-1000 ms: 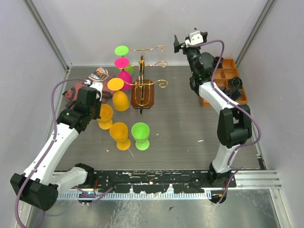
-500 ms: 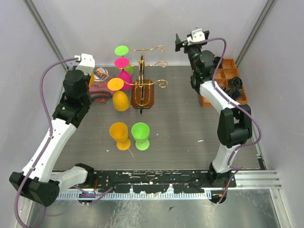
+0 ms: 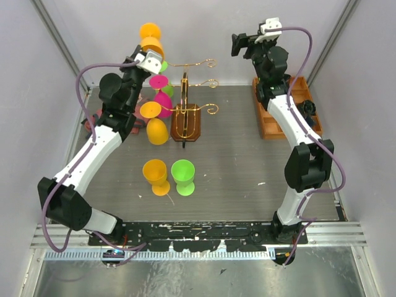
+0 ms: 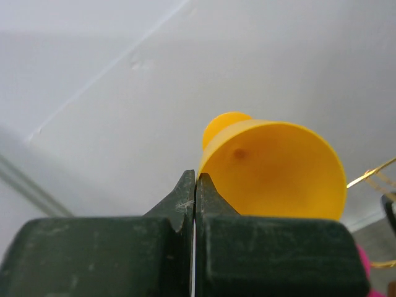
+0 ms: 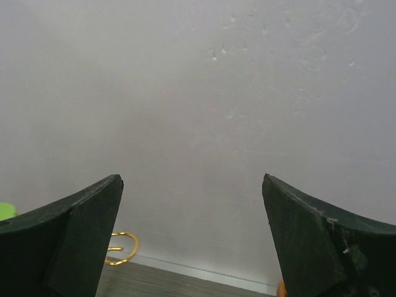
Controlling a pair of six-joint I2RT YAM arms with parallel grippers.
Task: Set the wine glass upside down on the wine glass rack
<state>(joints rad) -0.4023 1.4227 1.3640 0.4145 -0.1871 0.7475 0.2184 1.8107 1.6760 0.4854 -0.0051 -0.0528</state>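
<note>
My left gripper [image 3: 147, 57] is raised at the back left and shut on the rim of an orange wine glass [image 3: 150, 36], held high beside the upper left arms of the rack. In the left wrist view the fingers [image 4: 195, 177] are closed together on the glass's bowl [image 4: 278, 173]. The wine glass rack [image 3: 185, 117] is gold wire on a brown wooden base; green [image 3: 159, 65], pink [image 3: 162, 99] and orange [image 3: 156, 129] glasses hang upside down on its left side. My right gripper [image 3: 239, 44] is open and empty, high at the back right [image 5: 192, 185].
An orange glass [image 3: 156, 175] and a green glass [image 3: 183, 176] stand on the table in front of the rack. An orange compartment tray [image 3: 272, 124] lies at the right under my right arm. A dark cloth [image 3: 93, 120] lies at the left. A gold scroll [image 5: 120, 247] shows in the right wrist view.
My left gripper has lifted the orange glass off the table's left side and carried it up and back to the rack's upper left. My right gripper has risen slightly.
</note>
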